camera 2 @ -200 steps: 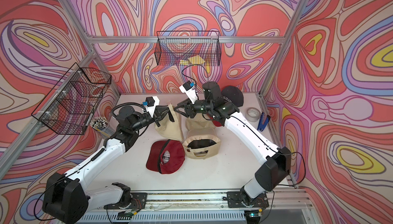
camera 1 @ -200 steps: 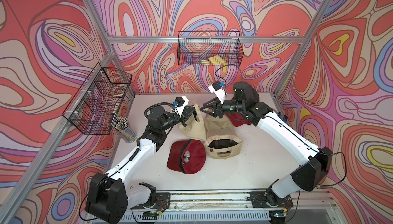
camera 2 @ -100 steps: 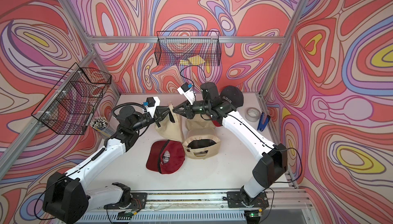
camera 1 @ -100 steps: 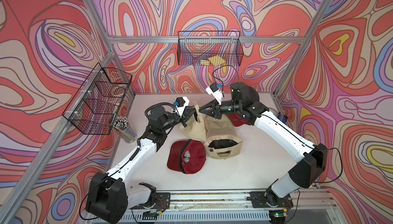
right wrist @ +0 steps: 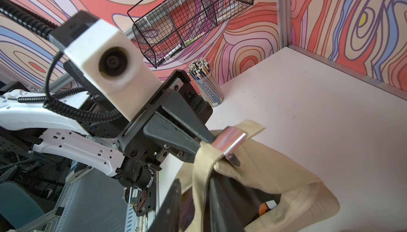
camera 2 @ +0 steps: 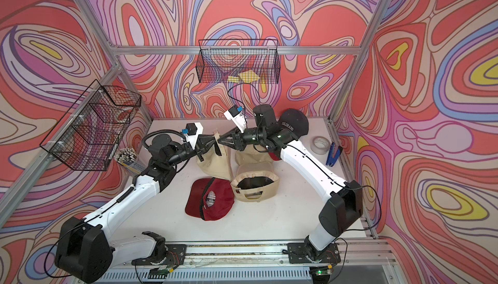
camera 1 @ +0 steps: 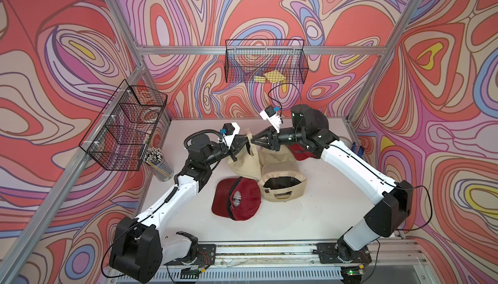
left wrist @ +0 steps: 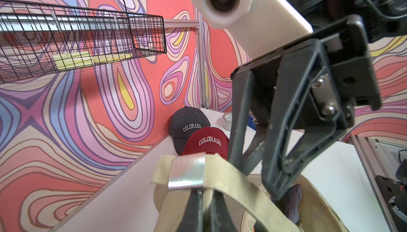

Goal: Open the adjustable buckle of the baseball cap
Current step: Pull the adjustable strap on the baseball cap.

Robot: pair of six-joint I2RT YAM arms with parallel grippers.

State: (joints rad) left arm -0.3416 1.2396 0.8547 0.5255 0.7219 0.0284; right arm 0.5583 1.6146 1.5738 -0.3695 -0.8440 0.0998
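Two robot arms meet tip to tip at the centre of both top views, above a white table (camera 1: pixel 310 215), with a beige baseball cap (camera 1: pixel 244 162) hanging between them, its crown sagging below the grippers. The left gripper (right wrist: pixel 203 146) is clamped tight on the cap's rear strap (right wrist: pixel 199 175), right at the silver metal buckle (right wrist: pixel 231 141), which sits just past its fingertips. The right gripper (left wrist: pixel 257 180) has its jaws standing apart with the strap running between them. Whether its pads actually touch the fabric is hard to tell from the wrist views. A second beige cap (camera 1: pixel 280 182) lies upturned just lower right of the held one. A red cap (camera 1: pixel 237 199) rests beside it, lower centre.
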